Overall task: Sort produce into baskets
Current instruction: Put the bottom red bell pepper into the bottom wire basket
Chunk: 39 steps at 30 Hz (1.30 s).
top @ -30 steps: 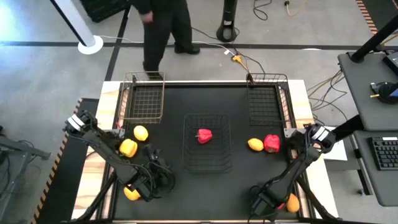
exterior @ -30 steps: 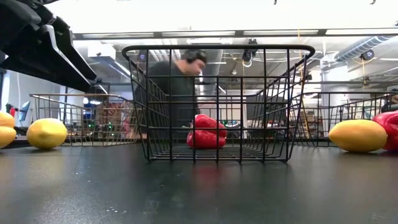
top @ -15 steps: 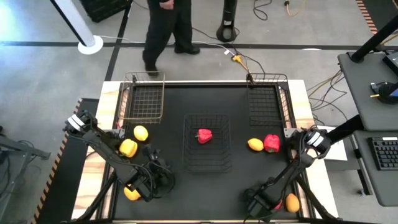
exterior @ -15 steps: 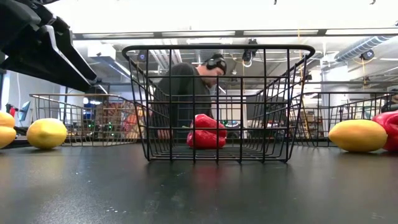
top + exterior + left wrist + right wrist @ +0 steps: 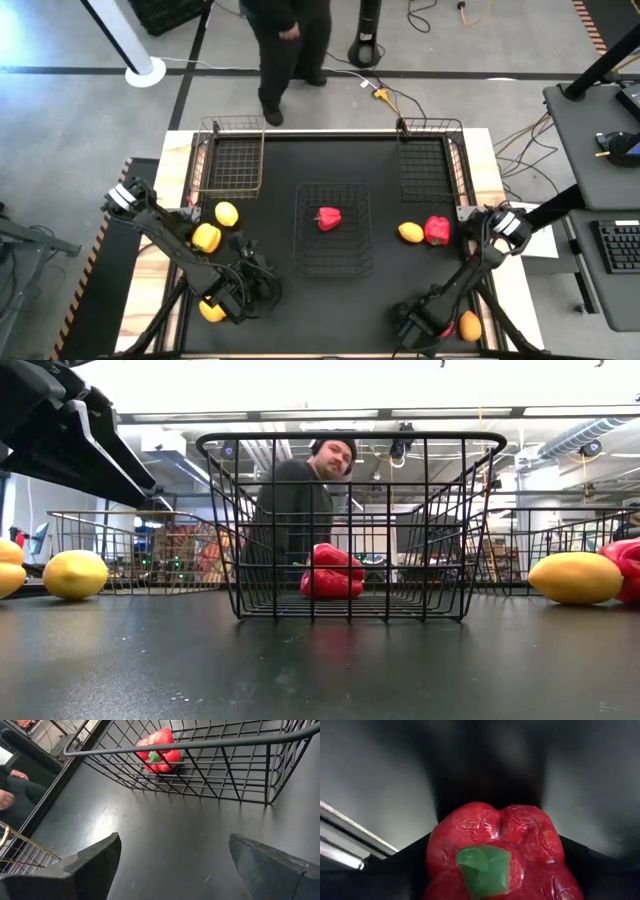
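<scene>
From above, the left gripper [image 5: 240,290] sits low at the table's [image 5: 330,300] near left and the right gripper [image 5: 412,328] at its near right; a red pepper [image 5: 328,218] lies in the middle basket [image 5: 333,262]. The low view shows that pepper [image 5: 331,571] inside the dark basket [image 5: 350,440]. The left wrist shows its fingers [image 5: 95,865] spread apart. The right wrist shows a red pepper [image 5: 495,852] close up, not held by its fingers [image 5: 410,857].

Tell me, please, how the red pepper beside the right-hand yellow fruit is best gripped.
Come from above and close across the rounded body of the red pepper, fingers on its near and far sides: the yellow fruit crowds its inner flank, leaving those sides free.
</scene>
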{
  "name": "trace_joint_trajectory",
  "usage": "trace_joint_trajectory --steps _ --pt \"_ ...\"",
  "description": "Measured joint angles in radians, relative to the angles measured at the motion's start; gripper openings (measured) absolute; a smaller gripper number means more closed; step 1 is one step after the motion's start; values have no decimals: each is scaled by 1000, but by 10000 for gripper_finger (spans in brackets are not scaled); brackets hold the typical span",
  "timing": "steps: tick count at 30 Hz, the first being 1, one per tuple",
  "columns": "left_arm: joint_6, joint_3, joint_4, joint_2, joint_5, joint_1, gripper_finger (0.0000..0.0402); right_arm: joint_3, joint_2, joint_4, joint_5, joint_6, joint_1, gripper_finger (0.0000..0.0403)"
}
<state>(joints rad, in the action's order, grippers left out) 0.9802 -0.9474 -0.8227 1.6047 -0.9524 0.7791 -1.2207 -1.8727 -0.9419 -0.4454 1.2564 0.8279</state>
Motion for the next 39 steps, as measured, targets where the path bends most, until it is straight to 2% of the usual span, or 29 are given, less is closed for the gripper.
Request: trace_joint_trajectory --steps 6,13,19,24,27,33,39 --pt "0 0 0 0 -1 0 350 -57 32 -21 15 -43 -42 286" --pt "0 0 1 0 -1 0 350 -172 122 -115 149 -130 -110 284" --pt "0 0 1 0 -1 0 350 -292 236 -124 382 -249 -166 291" --pt "0 0 1 0 -1 0 350 -383 313 -116 624 -416 -229 284" --pt "1 0 1 0 -1 0 350 -416 331 -73 725 -552 -287 286" --pt "1 0 1 0 0 0 350 -446 281 122 729 -845 -420 289" --pt "2 0 1 0 33 0 350 -456 177 142 680 -1026 -532 290"
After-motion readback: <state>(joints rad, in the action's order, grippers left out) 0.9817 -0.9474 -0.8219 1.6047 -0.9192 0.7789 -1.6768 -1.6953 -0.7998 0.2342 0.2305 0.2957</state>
